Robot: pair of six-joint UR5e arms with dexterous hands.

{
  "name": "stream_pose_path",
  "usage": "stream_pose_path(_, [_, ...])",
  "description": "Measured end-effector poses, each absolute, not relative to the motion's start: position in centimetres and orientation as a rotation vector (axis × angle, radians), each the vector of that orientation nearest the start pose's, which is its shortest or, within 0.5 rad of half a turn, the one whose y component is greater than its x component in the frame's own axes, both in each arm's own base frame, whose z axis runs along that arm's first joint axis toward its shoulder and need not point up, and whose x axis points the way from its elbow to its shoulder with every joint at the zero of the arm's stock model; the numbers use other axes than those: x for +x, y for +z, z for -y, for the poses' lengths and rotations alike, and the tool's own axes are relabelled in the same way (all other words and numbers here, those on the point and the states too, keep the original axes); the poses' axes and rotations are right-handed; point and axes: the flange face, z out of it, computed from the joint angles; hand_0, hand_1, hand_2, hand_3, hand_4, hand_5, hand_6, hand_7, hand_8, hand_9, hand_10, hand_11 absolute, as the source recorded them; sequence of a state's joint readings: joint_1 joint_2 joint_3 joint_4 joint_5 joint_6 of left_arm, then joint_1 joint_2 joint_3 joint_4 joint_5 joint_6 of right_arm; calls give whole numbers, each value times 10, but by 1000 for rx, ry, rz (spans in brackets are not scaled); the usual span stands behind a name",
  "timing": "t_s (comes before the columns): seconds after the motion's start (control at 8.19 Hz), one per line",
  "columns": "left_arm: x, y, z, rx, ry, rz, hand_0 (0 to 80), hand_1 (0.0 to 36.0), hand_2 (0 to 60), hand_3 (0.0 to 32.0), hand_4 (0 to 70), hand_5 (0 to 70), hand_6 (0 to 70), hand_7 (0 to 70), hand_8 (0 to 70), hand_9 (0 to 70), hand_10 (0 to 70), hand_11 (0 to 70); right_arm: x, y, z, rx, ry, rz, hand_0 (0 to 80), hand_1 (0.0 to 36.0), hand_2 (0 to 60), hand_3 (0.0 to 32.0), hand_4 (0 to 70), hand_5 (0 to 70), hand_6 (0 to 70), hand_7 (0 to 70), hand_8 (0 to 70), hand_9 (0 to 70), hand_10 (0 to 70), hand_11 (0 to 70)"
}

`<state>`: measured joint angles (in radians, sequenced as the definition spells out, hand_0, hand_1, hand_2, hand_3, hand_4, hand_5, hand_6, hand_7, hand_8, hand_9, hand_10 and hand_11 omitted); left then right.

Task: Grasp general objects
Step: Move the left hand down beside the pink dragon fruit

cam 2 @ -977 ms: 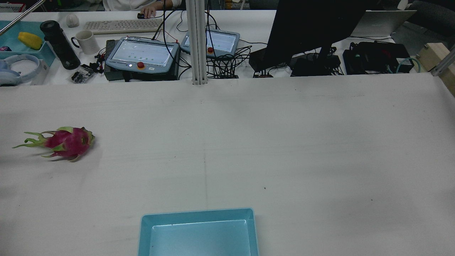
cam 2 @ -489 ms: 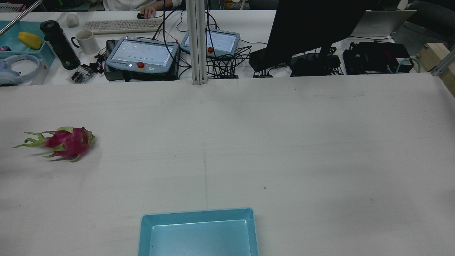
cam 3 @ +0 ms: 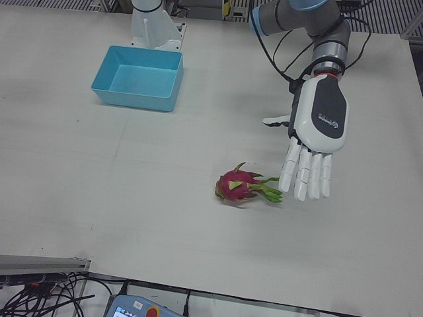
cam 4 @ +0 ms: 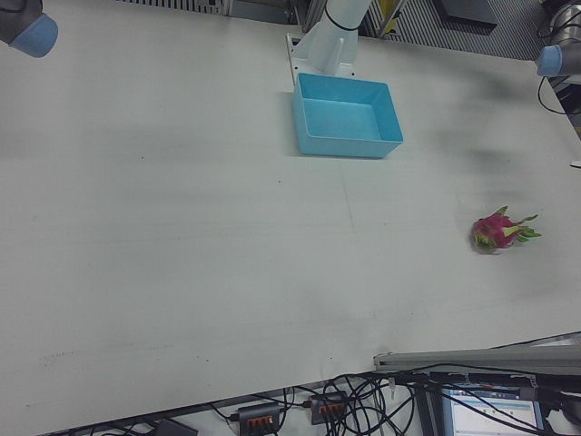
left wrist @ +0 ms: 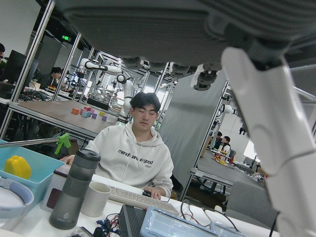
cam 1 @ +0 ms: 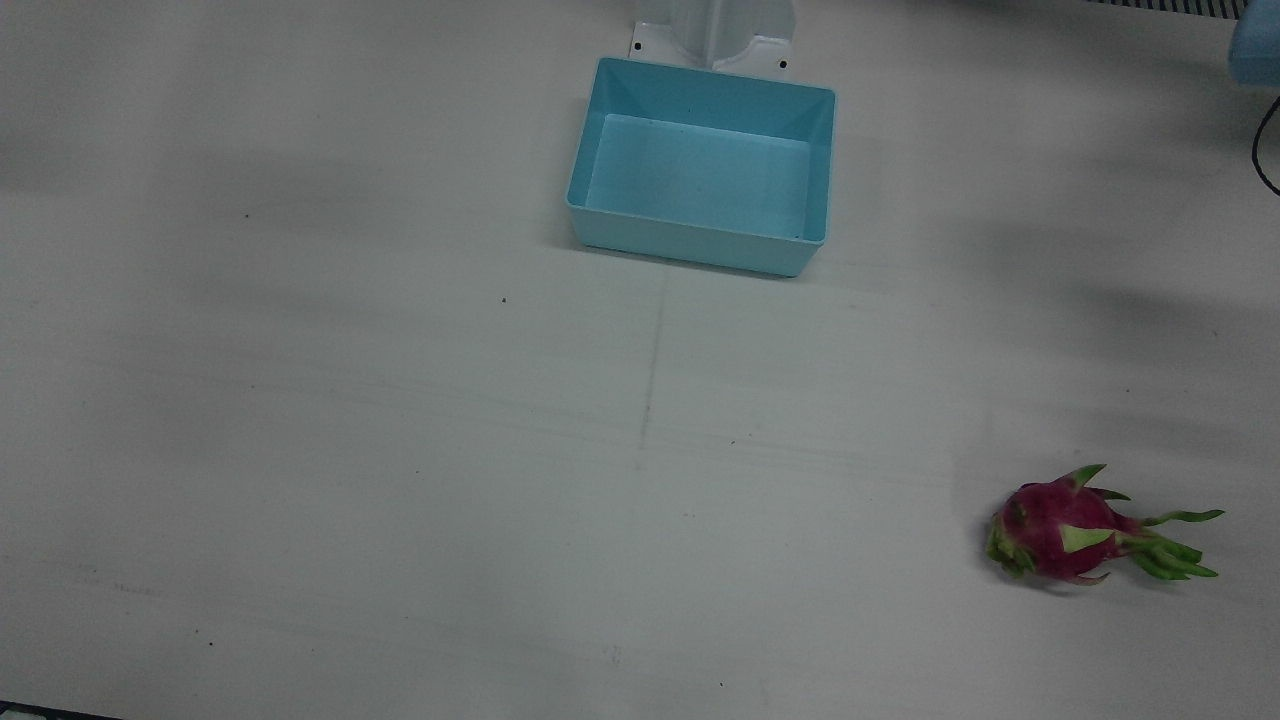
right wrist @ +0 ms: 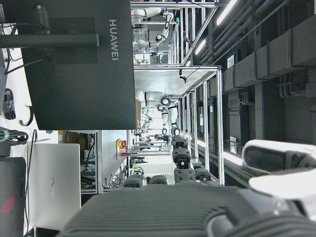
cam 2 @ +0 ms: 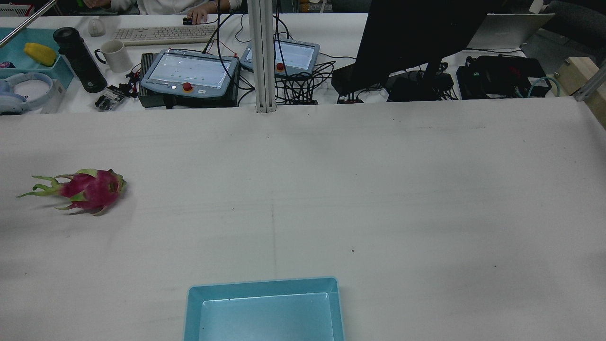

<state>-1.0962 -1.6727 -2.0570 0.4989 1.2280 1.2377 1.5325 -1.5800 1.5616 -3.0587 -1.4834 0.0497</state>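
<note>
Stretching across every fixed view, the wide white table (cam 2: 378, 189) carries only two things. Largest of them is the light blue rectangular plastic bin (cam 1: 703, 165), which sits with nothing inside at the robot's edge of the table, just in front of a white arm pedestal (cam 3: 153, 26). Next in size is the left hand (cam 3: 315, 135), white with a grey back plate, seen whole only in the left-front view: it hangs palm-inward with its long fingers (cam 3: 309, 173) straight, pointing roughly level out over the table and held slightly apart, and it grips nothing. Smaller still is the magenta dragon fruit with green leafy scales (cam 3: 244, 187), lying on its side on the bare table on the robot's left half, well apart from the bin. In the left-front view the fruit's green tips point toward the hand and reach just beside the fingertips; whether they touch cannot be told, since the hand looks to be above the surface. The rear view shows the same fruit (cam 2: 83, 189) alone near the table's left edge, with no hand in that frame. Of the right hand, only a dark grey underside and part of a white finger (right wrist: 276, 163) show in its own camera, but it is spread open.
</note>
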Motion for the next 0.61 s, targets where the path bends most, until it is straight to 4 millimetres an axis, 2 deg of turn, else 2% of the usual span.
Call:
stream_pose_path(0.12, [89,445,499,935,-1278,-1534,555,233,74,0,6,66,0,38,0,0,6,36,123,688,499,7,-2098,-2241,0,0,0,0,0,0,0,0,0,0,0,0])
stream_pose_path(0.24, [115,441,496,905,-1244,-1493,530,212,68,0,0,68,0,23,0,0,7,35,123,688,499,7,-2099,-2241,0,0,0,0,0,0,0,0,0,0,0,0])
stream_pose_path(0.37, [149,450,493,879,-1235,-1428,527,214,84,0,0,88,0,28,0,0,10,40,123,688,499,7,-2099,-2241,0,0,0,0,0,0,0,0,0,0,0,0])
stream_pose_path(0.49, [181,464,489,853,-1226,-1388,539,234,121,0,0,124,0,35,0,0,16,50,123,688,499,7,-2099,-2241,0,0,0,0,0,0,0,0,0,0,0,0])
stream_pose_path(0.61, [202,473,485,842,-1222,-1367,560,256,143,0,0,145,0,45,0,0,21,59,123,688,499,7,-2099,-2241,0,0,0,0,0,0,0,0,0,0,0,0])
